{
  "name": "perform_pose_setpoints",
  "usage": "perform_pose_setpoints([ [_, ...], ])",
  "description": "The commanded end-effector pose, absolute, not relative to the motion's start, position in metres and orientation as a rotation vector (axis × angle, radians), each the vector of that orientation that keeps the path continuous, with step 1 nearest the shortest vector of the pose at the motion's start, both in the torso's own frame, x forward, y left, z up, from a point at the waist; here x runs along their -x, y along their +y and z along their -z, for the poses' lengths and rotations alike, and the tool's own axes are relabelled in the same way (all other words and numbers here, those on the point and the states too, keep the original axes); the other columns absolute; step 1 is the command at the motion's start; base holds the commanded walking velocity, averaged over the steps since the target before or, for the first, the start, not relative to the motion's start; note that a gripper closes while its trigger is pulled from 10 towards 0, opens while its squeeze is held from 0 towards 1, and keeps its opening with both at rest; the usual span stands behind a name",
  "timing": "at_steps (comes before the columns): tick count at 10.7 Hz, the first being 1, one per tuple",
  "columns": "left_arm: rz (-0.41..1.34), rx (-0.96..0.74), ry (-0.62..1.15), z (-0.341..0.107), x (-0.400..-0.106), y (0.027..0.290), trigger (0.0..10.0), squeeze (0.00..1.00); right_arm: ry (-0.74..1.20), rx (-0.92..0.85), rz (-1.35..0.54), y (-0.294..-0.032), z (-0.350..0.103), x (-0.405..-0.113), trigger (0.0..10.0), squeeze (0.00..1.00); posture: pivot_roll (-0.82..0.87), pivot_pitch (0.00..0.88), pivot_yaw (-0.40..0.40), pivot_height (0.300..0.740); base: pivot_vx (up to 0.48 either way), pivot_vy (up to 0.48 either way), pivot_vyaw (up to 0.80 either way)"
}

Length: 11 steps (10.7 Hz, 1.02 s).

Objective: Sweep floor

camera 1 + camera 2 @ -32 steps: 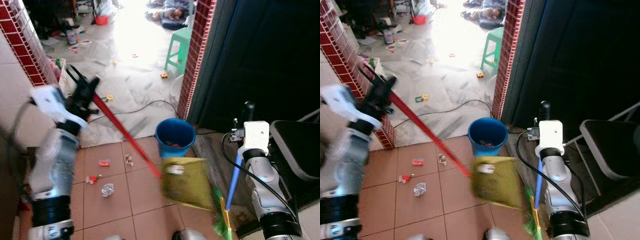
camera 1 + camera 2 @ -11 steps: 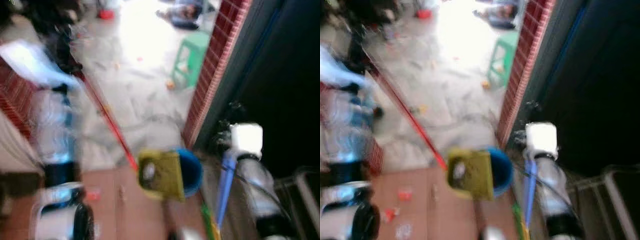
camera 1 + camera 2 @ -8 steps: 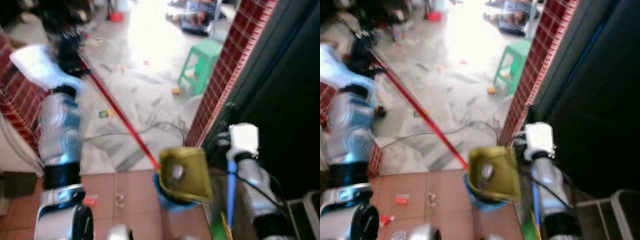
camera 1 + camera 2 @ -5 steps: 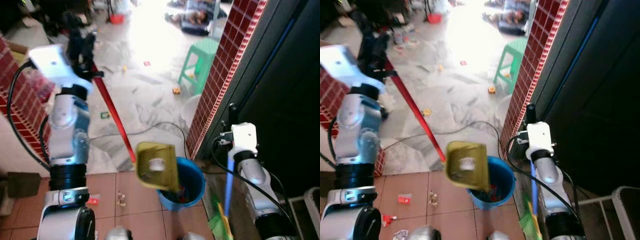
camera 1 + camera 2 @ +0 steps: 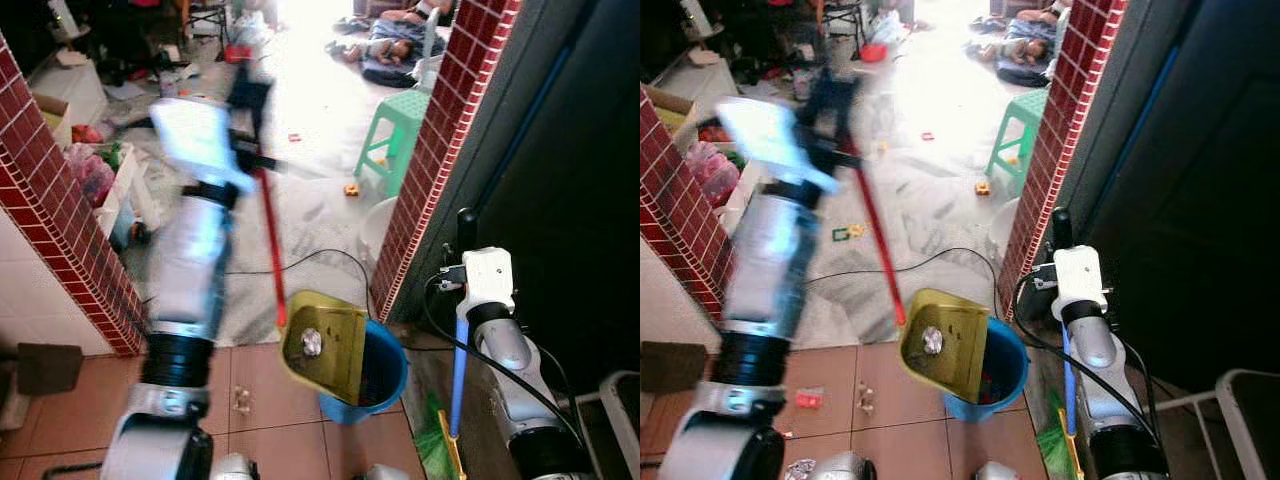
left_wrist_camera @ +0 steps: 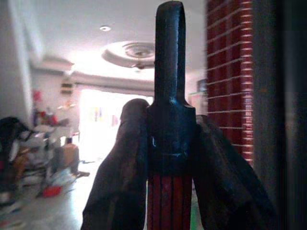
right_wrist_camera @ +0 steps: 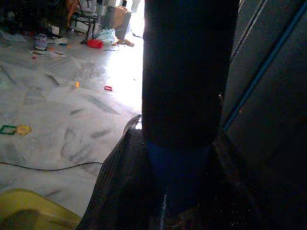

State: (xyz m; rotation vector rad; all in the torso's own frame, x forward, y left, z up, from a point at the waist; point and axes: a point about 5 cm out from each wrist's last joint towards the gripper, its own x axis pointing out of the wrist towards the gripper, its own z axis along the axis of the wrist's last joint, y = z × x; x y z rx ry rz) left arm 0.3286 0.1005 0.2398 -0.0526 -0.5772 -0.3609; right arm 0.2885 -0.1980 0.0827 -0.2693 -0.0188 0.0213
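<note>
My left gripper (image 5: 245, 100), raised high and motion-blurred, is shut on the black end of a red handle (image 5: 270, 245); the left wrist view shows its fingers (image 6: 122, 158) clamped on that handle. The yellow dustpan (image 5: 325, 350) hangs tilted over the rim of a blue bucket (image 5: 385, 375), with a crumpled foil ball (image 5: 311, 343) still in it. My right gripper (image 5: 466, 225) is shut on the black top of a blue broom handle (image 5: 458, 375), held upright by the dark door; the green bristles (image 5: 435, 455) are down at the floor. Small litter (image 5: 808, 399) lies on the terracotta tiles.
A brick pillar (image 5: 60, 220) stands on the left and a brick column (image 5: 440, 150) on the right. Beyond them lie a marble floor with a black cable (image 5: 320, 255), scattered toys, a green stool (image 5: 397, 135) and a person lying down (image 5: 395, 40). A chair edge (image 5: 620, 400) is at lower right.
My left arm has swung up and to the right, carrying the dustpan from above the tiles to a tilt over the bucket. The camera has also shifted. The right arm keeps the broom still.
</note>
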Motion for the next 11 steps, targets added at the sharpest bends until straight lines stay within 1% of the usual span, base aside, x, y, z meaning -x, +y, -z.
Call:
perform_pose_setpoints([
  [1, 0.449, -0.005, -0.626, -0.244, -0.323, 0.081, 10.0, 0.0, -0.051, 0.284, -0.006, -0.2, -0.091, -0.293, 10.0, 0.0, -0.03, 0.0, -0.034, 0.74, 0.0, 0.0, 0.0],
  [3, 0.66, -0.133, -0.682, -0.241, -0.307, 0.04, 10.0, 0.0, -0.056, 0.279, -0.006, -0.198, -0.091, -0.295, 10.0, 0.0, -0.02, 0.0, -0.03, 0.74, 0.0, 0.0, 0.0],
  [4, 0.797, -0.167, -0.69, -0.236, -0.296, 0.017, 10.0, 0.0, -0.059, 0.275, -0.008, -0.195, -0.092, -0.296, 10.0, 0.0, -0.02, 0.0, -0.028, 0.74, 0.0, 0.0, 0.0],
  [5, 0.875, -0.209, -0.693, -0.233, -0.29, 0.006, 10.0, 0.0, -0.06, 0.275, -0.009, -0.195, -0.092, -0.296, 10.0, 0.0, -0.02, 0.0, -0.029, 0.74, 0.0, 0.0, 0.0],
  [6, 0.956, -0.245, -0.688, -0.23, -0.285, -0.003, 10.0, 0.0, -0.064, 0.275, -0.01, -0.195, -0.093, -0.298, 10.0, 0.0, -0.02, 0.0, -0.029, 0.74, 0.0, 0.0, 0.0],
  [7, 0.971, -0.279, -0.711, -0.231, -0.283, -0.004, 10.0, 0.0, -0.065, 0.277, -0.008, -0.196, -0.094, -0.299, 10.0, 0.0, -0.02, 0.0, -0.029, 0.74, 0.0, 0.0, 0.0],
  [9, 0.981, -0.326, -0.764, -0.237, -0.28, -0.005, 10.0, 0.0, -0.067, 0.282, -0.005, -0.198, -0.094, -0.298, 10.0, 0.0, -0.02, 0.0, -0.033, 0.74, 0.0, 0.0, 0.0],
  [10, 0.954, -0.306, -0.789, -0.244, -0.278, -0.005, 10.0, 0.0, -0.065, 0.283, -0.01, -0.197, -0.093, -0.298, 10.0, 0.0, -0.01, 0.0, -0.039, 0.74, 0.0, 0.0, 0.0],
  [11, 0.954, -0.383, -0.858, -0.248, -0.27, -0.011, 10.0, 0.0, -0.065, 0.286, -0.018, -0.195, -0.094, -0.299, 10.0, 0.0, -0.01, 0.0, -0.044, 0.74, 0.0, 0.0, 0.0],
])
